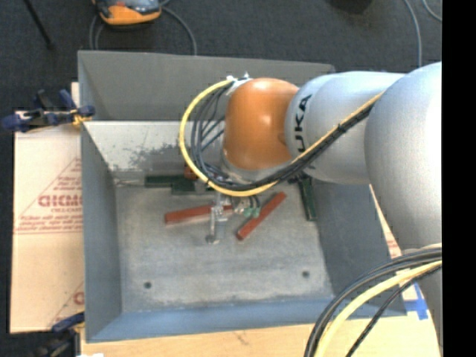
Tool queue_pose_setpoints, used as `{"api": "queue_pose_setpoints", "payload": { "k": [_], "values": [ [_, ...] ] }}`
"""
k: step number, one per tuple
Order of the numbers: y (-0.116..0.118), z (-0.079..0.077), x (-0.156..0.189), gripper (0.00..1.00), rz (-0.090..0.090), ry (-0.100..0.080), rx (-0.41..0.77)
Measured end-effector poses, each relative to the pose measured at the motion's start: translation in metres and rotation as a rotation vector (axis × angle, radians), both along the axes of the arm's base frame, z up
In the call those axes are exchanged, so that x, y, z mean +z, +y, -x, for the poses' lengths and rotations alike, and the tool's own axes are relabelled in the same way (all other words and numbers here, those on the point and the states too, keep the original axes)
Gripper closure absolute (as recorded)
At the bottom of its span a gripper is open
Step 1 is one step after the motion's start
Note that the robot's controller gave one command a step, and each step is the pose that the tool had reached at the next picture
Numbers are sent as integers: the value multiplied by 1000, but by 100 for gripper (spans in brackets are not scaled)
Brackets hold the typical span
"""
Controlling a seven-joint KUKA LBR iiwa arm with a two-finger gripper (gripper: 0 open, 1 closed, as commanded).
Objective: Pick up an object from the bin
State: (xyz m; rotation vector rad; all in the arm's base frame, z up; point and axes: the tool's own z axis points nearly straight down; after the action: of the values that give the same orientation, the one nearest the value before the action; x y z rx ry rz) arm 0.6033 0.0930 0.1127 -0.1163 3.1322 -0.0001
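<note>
My gripper (217, 227) hangs below the orange wrist cover, near the middle of the bin, its metal fingers reaching down to the floor. A long red-brown stick (186, 216) lies flat just left of the fingers, its right end at them. A second red stick (262, 216) lies slanted just to the right, with a small green piece (250, 213) beside it. Whether anything sits between the fingers is hard to tell.
A dark green bar (167, 181) lies along the back wall to the left. Another dark green bar (307, 199) lies at the right, partly under the arm. The bin floor in front of the gripper is bare grey metal.
</note>
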Motion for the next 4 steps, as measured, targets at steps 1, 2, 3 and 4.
{"api": "queue_pose_setpoints", "payload": {
  "k": [1,2,3,4],
  "values": [
    [-22,-9,-36,0,-2,3,-157],
    [-25,0,-39,100,0,-2,-28],
    [-25,0,-39,100,-1,-2,-28],
    [-25,1,-36,100,0,3,-29]
  ]
}}
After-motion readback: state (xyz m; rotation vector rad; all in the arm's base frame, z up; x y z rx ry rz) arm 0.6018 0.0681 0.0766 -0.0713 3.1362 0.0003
